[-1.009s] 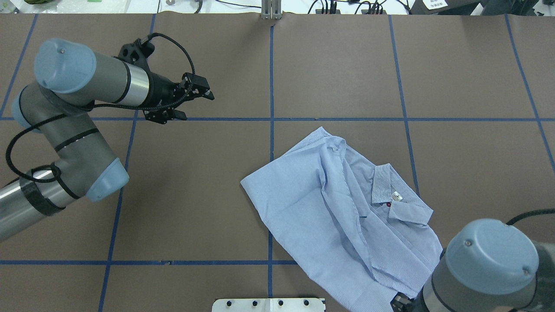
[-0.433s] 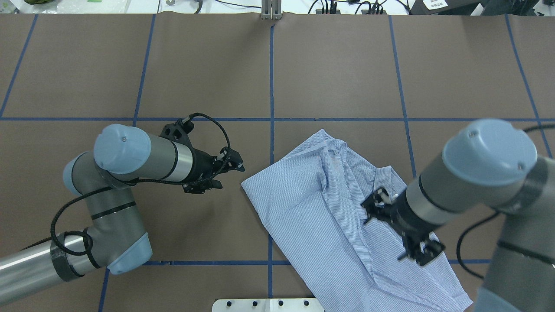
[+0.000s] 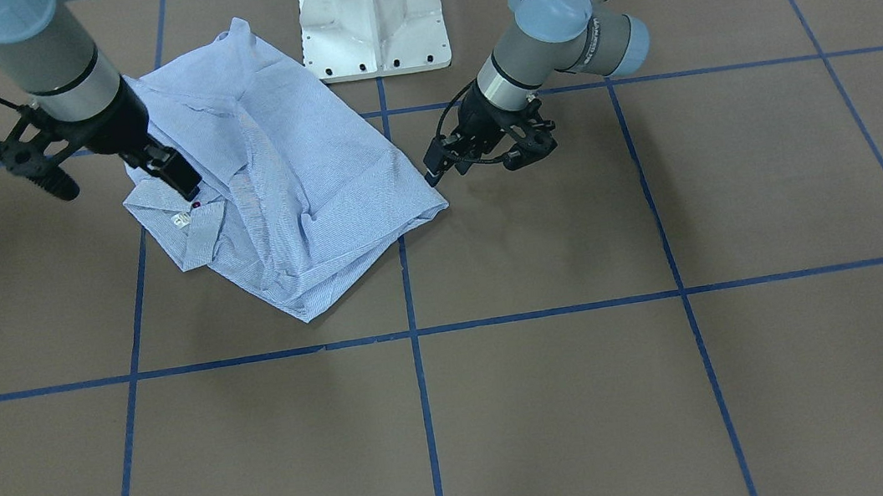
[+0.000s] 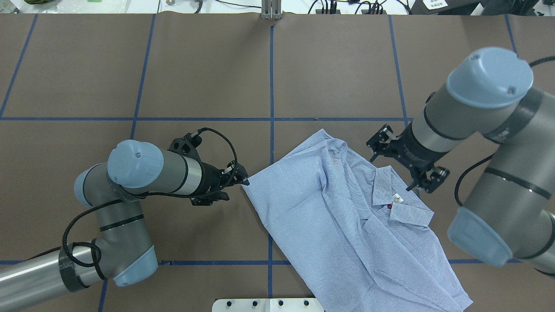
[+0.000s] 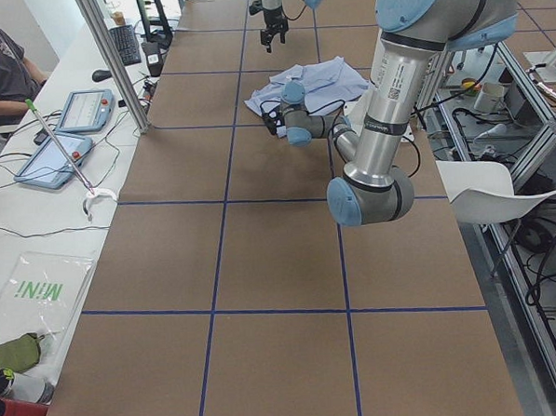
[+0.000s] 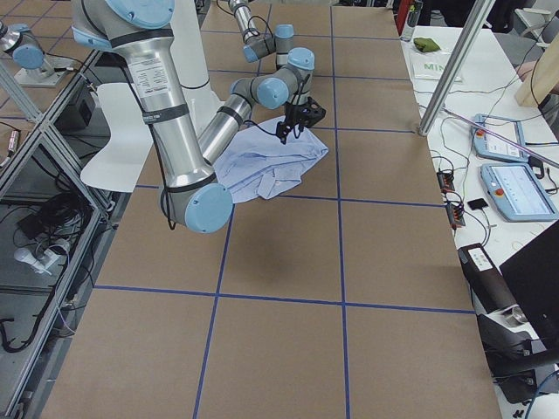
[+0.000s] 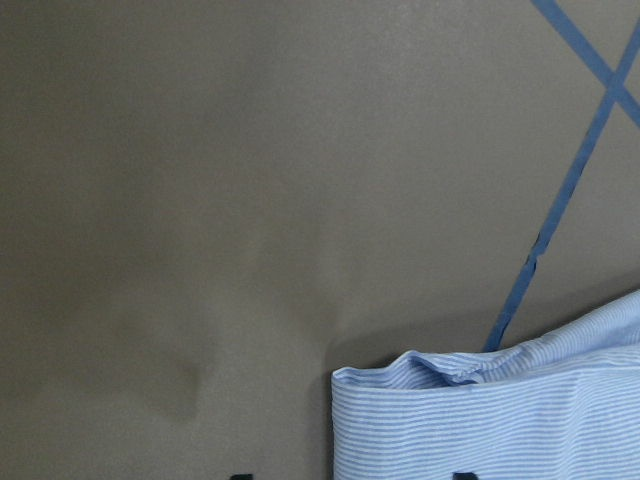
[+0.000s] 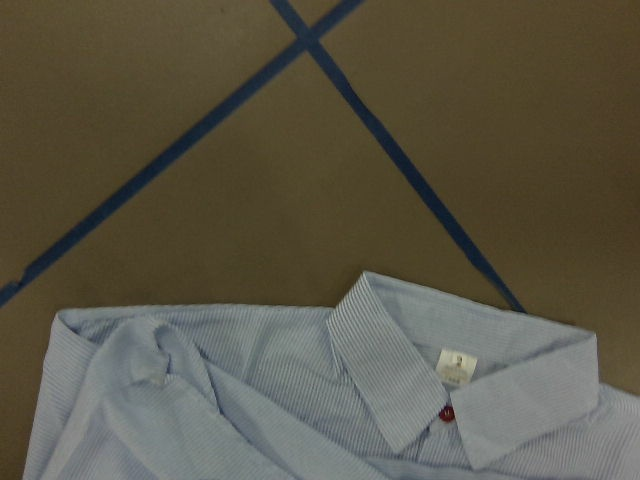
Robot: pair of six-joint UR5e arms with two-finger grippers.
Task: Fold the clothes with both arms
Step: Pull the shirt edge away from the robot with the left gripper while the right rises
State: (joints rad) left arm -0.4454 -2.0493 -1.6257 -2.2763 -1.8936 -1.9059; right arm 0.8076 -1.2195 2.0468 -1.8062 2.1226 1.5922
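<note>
Your shirt is lying crumpled on the desk, right of centre, with its long axis running diagonally back toward the robot's right. The left end effector is open and sits right at the shirt's left corner. The right end effector, also open, hovers just beside the collar. Only the shirt's own rumpled folds lie between them.

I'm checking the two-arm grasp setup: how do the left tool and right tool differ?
The left tool is at a folded corner of the shirt; the right tool is by the collar. The left tool lies low and slightly tilted; the right tool points down from above the cloth. The left tool's jaws stand apart astride the corner; the right tool's are wide open. Both are black and at the shirt's edges.
</note>
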